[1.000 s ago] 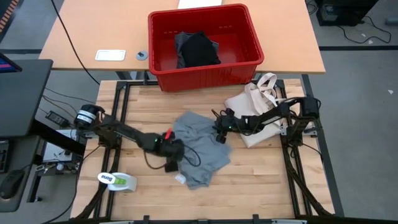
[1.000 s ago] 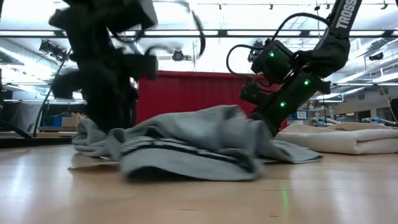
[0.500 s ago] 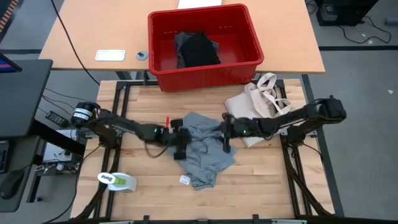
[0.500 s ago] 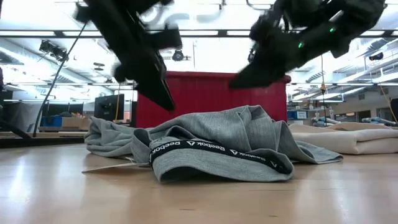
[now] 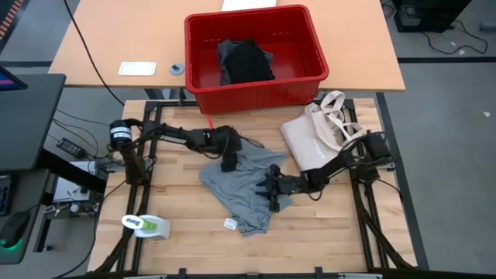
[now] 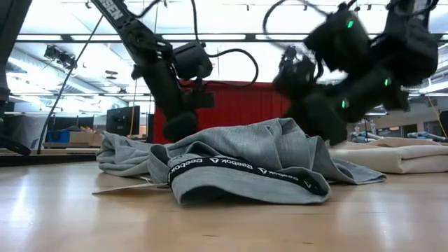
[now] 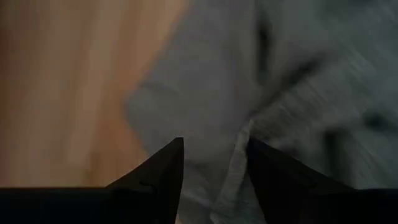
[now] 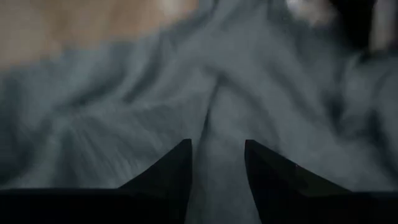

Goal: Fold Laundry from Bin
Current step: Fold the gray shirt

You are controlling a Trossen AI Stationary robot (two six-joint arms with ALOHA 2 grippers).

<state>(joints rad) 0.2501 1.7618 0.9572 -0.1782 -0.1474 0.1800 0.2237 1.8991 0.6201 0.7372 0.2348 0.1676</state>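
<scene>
While both arms reach in over the wooden table (image 5: 178, 232), the grey garment (image 5: 242, 184) lies crumpled near the table's middle, its black lettered waistband (image 6: 238, 166) turned toward the low camera; the left gripper (image 5: 229, 162) sits at the garment's edge nearest the bin, and its wrist view shows its two fingers (image 7: 163, 171) standing apart with grey cloth and a raised fold (image 7: 239, 163) in the gap between them, though whether that fold is pinched cannot be told; the right gripper (image 5: 273, 188) is low over the garment's side nearest the tote, and its fingers (image 8: 168, 174) likewise stand apart above wrinkled grey cloth, with no grip visible; the red bin (image 5: 200, 84) stands on the lighter desk beyond the wooden table and holds a dark garment (image 5: 246, 62); the cream canvas tote bag (image 5: 314, 139) lies flat on the table on the right arm's side, just beside the grey garment; a white and green cleaner bottle (image 5: 146, 225) rests near the table's front corner on the left arm's side; a small white tag (image 5: 227, 223) lies beside the garment's front edge.
</scene>
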